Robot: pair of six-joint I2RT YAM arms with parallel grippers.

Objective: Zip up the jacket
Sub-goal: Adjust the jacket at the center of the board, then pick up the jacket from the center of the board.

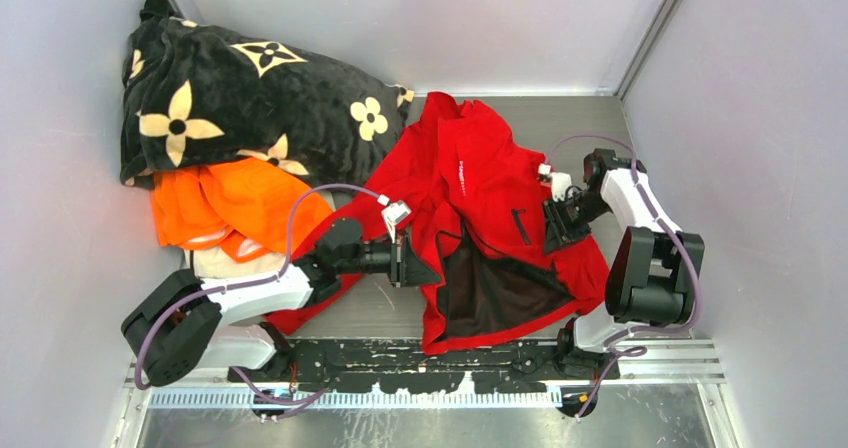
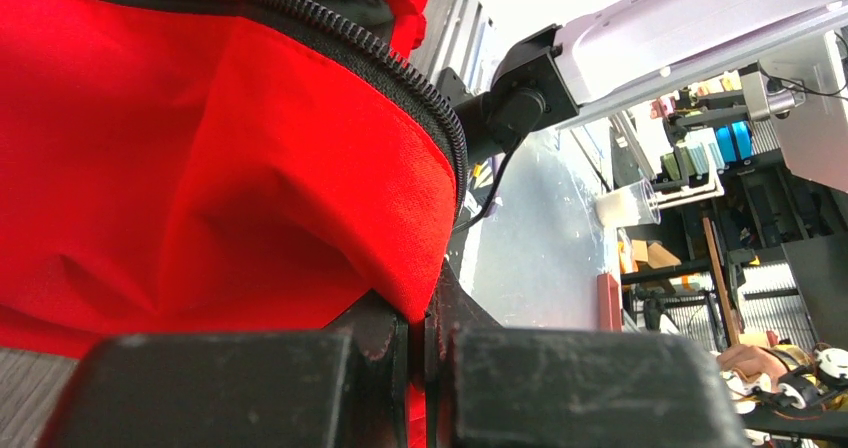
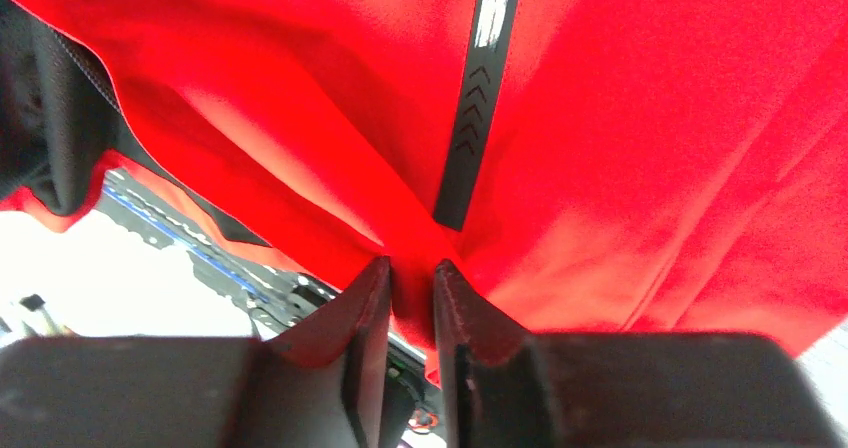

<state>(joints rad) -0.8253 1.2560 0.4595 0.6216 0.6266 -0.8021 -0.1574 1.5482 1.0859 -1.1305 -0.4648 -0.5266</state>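
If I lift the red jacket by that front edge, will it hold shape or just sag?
Likely sag: the jacket lies crumpled with soft folds, and its fabric drapes limply from the left gripper. Probably light, being thin. The cloth may slip, since the right gripper pinches only a small fold, its jaws slightly apart.

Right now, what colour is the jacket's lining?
Dark brown, nearly black lining; clearest in the top view.

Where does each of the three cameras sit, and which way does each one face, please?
Top external: above and behind the arms, looking down on the jacket; both arms show.
Left wrist: behind the left tool, pinching red fabric beside the zipper teeth.
Right wrist: behind the right tool, red fabric between its fingers, near the pocket slit.
All three share the jacket.
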